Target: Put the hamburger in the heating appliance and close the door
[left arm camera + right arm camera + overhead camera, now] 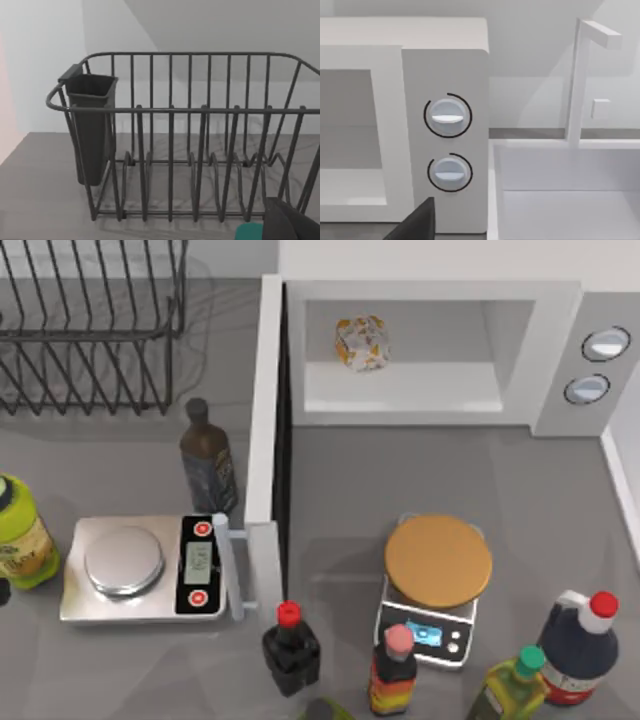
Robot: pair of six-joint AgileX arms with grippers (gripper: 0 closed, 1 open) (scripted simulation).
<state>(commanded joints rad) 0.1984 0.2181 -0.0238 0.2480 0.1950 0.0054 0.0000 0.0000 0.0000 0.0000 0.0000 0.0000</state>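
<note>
Hamburger sat inside the heating appliance, toward the left of the white cavity floor, at about twelve o'clock on the worktop in the top view. It was a small roundish lump, cream-white with yellow-orange patches, resting free with nothing touching it.

The door stood wide open, swung out from the cavity's left edge toward six o'clock, so that it showed edge-on as a long white slab. Its pale bar handle stuck out near the free end, just beside the silver scales at about eight o'clock. The grey side panel carried two round silver knobs, one above the other in the right wrist view.

A dark wire dish rack with a dark cutlery cup stood at ten o'clock. A dark bottle stood between the rack and the scales. A flat tan-brown disc lay on a second scale at five o'clock, with several bottles along the near edge.

Whether either pincer was spread or pressed together, I could not tell.
</note>
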